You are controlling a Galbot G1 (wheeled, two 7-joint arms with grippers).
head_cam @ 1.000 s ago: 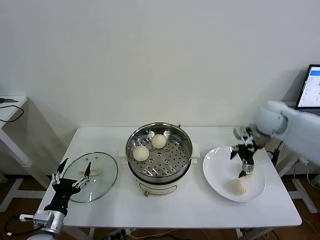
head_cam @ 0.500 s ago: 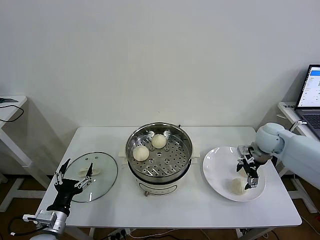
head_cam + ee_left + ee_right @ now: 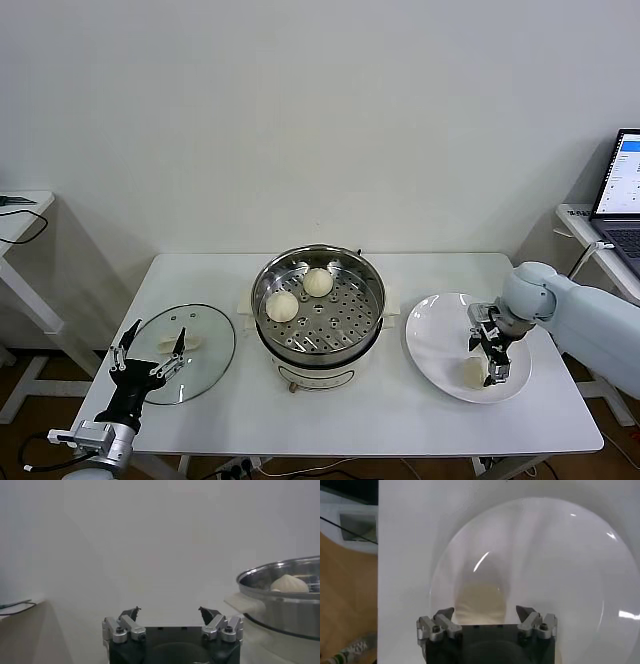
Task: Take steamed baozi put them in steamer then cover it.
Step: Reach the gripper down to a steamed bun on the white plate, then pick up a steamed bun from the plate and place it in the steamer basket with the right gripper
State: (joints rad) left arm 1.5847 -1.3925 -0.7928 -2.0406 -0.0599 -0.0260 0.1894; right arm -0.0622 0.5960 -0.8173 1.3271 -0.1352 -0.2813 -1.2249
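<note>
right gripper (image 3: pixel 489 361): having dropped onto the plate (image 3: pixel 438 345), fingers spread around a baozi (image 3: pixel 473 372) (smooth, off-white) | left gripper (image 3: pixel 150 348): idling open beside cover (image 3: pixel 205 345)

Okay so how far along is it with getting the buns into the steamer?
Two baozi already sit in the steamer. The right gripper is open over a bun on the white plate, not yet gripping it. That bun, another on the plate and the glass cover, lying by the idle, open left gripper, remain.
</note>
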